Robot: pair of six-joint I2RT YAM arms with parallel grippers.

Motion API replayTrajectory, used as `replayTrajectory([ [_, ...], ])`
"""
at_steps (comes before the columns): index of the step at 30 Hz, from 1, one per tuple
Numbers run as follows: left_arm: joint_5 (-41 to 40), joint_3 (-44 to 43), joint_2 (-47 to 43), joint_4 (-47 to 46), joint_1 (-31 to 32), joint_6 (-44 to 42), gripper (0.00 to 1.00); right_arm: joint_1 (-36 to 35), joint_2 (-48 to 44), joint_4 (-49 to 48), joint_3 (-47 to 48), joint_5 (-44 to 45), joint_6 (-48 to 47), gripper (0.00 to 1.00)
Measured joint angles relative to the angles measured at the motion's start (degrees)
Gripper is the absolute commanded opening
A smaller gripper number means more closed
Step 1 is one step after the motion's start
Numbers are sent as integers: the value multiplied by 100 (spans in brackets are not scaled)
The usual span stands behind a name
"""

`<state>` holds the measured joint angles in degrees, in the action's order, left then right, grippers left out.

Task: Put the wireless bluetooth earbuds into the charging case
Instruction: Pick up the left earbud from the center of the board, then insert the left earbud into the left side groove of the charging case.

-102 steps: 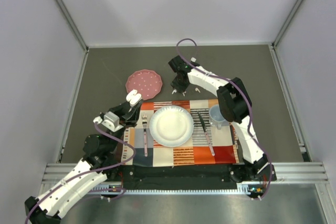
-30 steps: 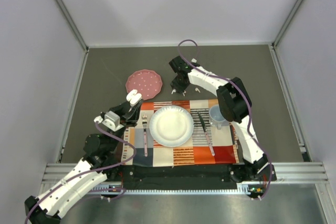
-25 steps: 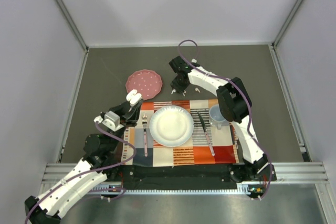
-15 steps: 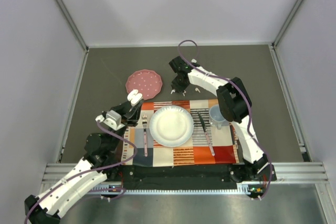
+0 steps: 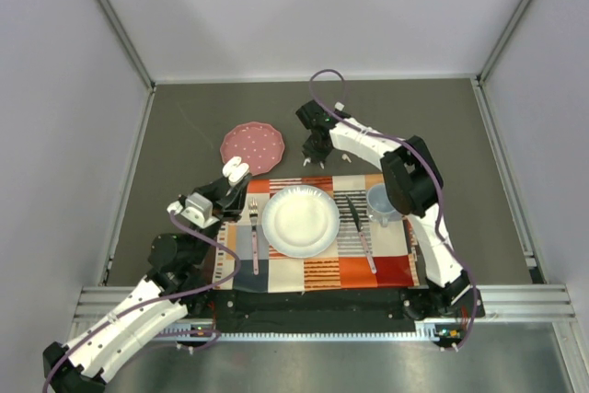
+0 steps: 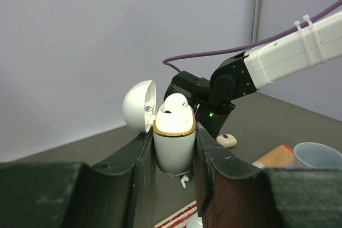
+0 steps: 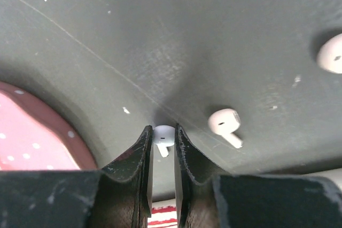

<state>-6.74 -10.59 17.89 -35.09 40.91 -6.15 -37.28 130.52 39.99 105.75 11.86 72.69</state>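
Observation:
My left gripper (image 5: 235,172) is shut on the white charging case (image 6: 173,140), which has a gold rim. It holds the case upright above the table with its lid (image 6: 139,106) open. A white earbud (image 6: 174,103) sits in the case's top. My right gripper (image 5: 316,157) is down at the table, its jaws closed on the head of a white earbud (image 7: 163,133). A white earbud (image 7: 225,123) lies just to its right and another (image 7: 332,54) at the frame's edge. The left wrist view shows two white earbuds on the table.
A pink dotted plate (image 5: 253,146) lies left of my right gripper. A striped placemat (image 5: 379,269) carries a white plate (image 5: 300,220), a fork (image 5: 254,238), a knife (image 5: 354,213) and a clear cup (image 5: 381,202). Grey walls surround the table.
My left arm has shifted slightly with the case still in its jaws. My right gripper has stayed at the earbuds by the pink plate.

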Motion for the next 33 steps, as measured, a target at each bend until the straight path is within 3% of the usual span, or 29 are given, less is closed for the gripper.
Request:
replayTrajectory([
  [7, 2, 0, 0, -2, -2, 0, 0, -4, -120, 61, -90, 466, -953, 0],
  [11, 4, 0, 0, 0, -2, 0, 0, -4, -363, -420, -490, 354, -1700, 0],
  [20, 4, 0, -2, 2, -2, 0, 0, -4, -2487, -3595, -3550, -402, -2599, 0],
  [28, 90, 0, 46, -9, -9, 46, 0, -31, -4109, -5952, -4846, -745, -3010, 0],
  [33, 181, 0, 114, -57, -11, 162, 0, -223, -5031, -6784, -5379, -686, -3403, 0],
])
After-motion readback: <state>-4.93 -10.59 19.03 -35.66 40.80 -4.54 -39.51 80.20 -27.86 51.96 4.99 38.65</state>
